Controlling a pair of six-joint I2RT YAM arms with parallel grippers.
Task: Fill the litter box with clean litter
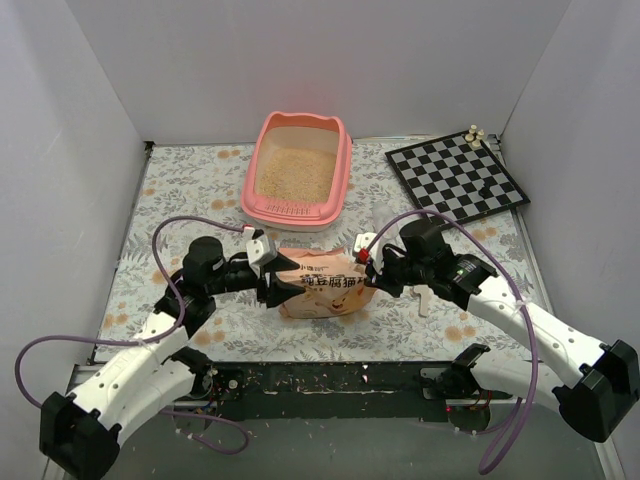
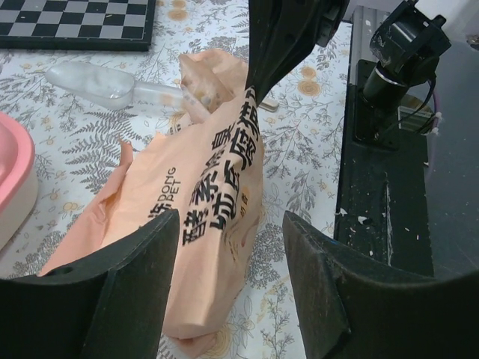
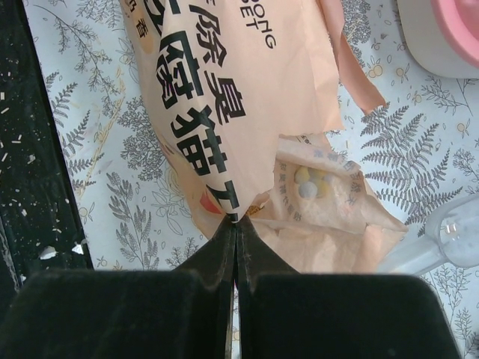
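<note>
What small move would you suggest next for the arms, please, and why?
Probably close the left claw: it stands open around one end of the bag, while the right claw is shut on the other end. Both could then lift it toward the litter box.

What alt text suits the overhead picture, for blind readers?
An orange bag lies on a patterned table; the robot's right gripper pinches one end, its left gripper is open at the other. Behind sit a pink litter box holding litter and a chessboard.

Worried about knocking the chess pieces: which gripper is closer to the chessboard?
Right. The right gripper pinches the bag on the side toward the chessboard; the left gripper straddles the bag's opposite end.
</note>
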